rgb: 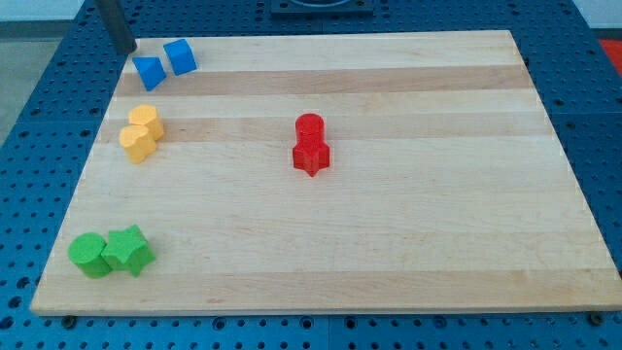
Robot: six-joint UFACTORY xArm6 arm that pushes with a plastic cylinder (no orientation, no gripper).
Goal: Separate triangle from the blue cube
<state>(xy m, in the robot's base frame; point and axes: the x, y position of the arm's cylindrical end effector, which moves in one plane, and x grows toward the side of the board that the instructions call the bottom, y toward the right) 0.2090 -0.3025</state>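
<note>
Your arm carries no pincer at all, so there is nothing to report as apart or together; it ends in a dark rod, and my tip [126,49] sits at the far left corner of the counter [408,243], right at the board's edge. The tip stands just left of and slightly beyond the blue triangle [149,72], close to it; you cannot tell from this view whether they touch.

The blue triangle lies just beside the blue cube [181,56], the cube being to its right and a little farther away. The two look to be touching or nearly so at their facing sides, so the pair you are meant to part is together in that far left corner.

Moving nearer along the left side, you find two yellow blocks pressed together: a yellow hexagonal block and, just nearer and to the left, a second yellow block [137,143] whose shape is hard to make out.

At the near left corner sit a green cylinder [89,255] and, touching it on the right, a green block [129,250] with an angular outline.

Well apart from all these, around the middle of the counter, a red cylinder [309,128] stands just beyond a red star-shaped block [312,156], the two touching.

The wooden counter rests on a blue perforated base [29,117].
</note>
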